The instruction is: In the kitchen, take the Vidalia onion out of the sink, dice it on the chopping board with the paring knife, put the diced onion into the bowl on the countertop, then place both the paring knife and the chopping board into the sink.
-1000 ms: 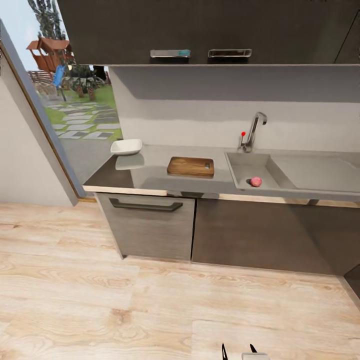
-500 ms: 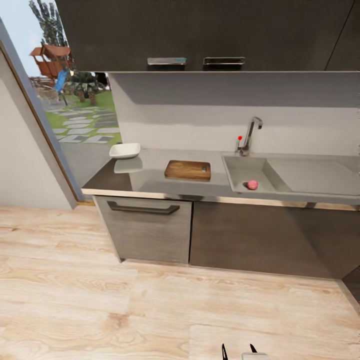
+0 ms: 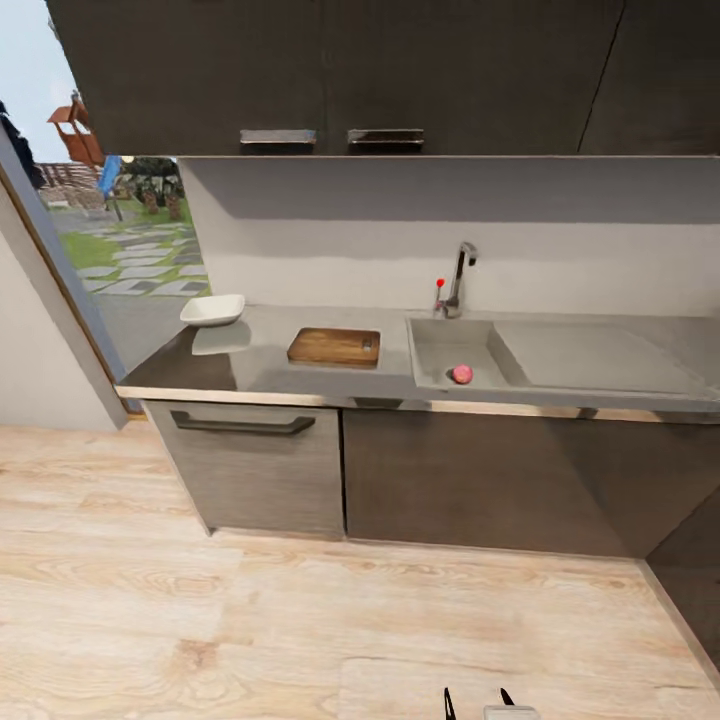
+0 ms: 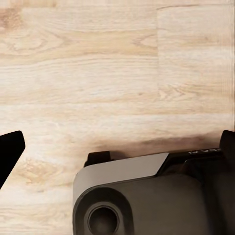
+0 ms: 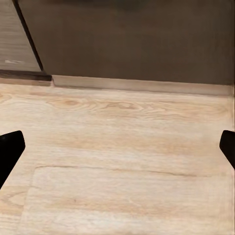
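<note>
A pinkish-red Vidalia onion lies in the basin of the sink, below the curved chrome faucet. Left of the sink, the dark brown chopping board lies flat on the grey countertop. At the counter's left end stands the white bowl. The paring knife is out of view. My left gripper is open over the wooden floor, with nothing between its fingers. My right gripper is also open and empty, low above the floor and facing the cabinet base. Both are far from the counter.
Dark grey cabinets with a drawer handle stand under the counter, and dark wall cabinets hang above. A doorway to a garden opens at the left. Wide wooden floor lies between me and the cabinets. Two dark fingertips poke up at the bottom edge.
The whole head view has shifted, so the counter, board, bowl and sink now sit further left in the picture. The camera moved. The things themselves have not.
</note>
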Controlling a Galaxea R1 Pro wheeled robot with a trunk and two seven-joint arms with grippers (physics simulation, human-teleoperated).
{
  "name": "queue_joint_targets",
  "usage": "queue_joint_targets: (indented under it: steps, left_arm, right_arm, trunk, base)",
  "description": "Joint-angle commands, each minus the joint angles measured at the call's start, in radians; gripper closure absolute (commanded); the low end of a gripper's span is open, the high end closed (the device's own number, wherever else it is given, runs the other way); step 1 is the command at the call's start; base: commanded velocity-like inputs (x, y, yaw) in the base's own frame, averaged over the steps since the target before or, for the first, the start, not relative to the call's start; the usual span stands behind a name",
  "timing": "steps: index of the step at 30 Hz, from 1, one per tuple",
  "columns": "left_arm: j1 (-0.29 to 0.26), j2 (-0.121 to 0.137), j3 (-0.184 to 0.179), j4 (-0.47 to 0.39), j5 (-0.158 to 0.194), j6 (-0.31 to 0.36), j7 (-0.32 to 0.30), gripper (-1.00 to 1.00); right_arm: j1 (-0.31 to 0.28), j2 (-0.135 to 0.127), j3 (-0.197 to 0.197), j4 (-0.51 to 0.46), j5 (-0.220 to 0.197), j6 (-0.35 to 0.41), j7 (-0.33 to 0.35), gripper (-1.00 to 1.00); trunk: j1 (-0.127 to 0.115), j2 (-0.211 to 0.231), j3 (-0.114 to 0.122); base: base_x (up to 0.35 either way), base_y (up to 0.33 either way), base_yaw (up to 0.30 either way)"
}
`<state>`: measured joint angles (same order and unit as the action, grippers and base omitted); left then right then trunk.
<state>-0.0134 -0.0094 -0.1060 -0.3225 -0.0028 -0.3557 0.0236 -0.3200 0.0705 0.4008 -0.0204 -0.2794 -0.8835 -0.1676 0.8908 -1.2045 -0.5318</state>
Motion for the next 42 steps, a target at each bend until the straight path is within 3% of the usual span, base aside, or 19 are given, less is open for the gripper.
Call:
queue_joint_targets:
  steps: [1,12,30,42]
  left_arm:
    - [0.000,0.000,-0.003,0.000,0.000,-0.003,0.002,-1.00]
    - [0.000,0.000,-0.003,0.000,-0.001,-0.003,0.002,-1.00]
    - [0.000,0.001,-0.003,0.000,-0.002,-0.003,0.002,-1.00]
    - [0.000,0.000,-0.003,0.001,-0.002,-0.003,0.002,-1.00]
  right_arm:
    - [-0.001,0.000,0.009,0.000,-0.006,-0.002,-0.004,-1.00]
    - [-0.001,0.000,0.009,0.000,-0.006,-0.001,-0.004,-1.00]
    - [-0.001,0.002,0.009,0.000,-0.006,0.001,-0.004,-1.00]
    - [-0.001,0.002,0.009,0.000,-0.006,0.001,-0.004,-1.00]
  trunk:
    - [0.000,0.000,0.001]
    - [0.000,0.000,0.018]
    - [0.000,0.000,0.021]
    - [0.000,0.000,0.035]
  base:
    - [0.000,-0.315,-0.068]
    - [0.059,-0.315,-0.069]
    - [0.158,-0.299,-0.010]
    - [0.183,-0.282,-0.169]
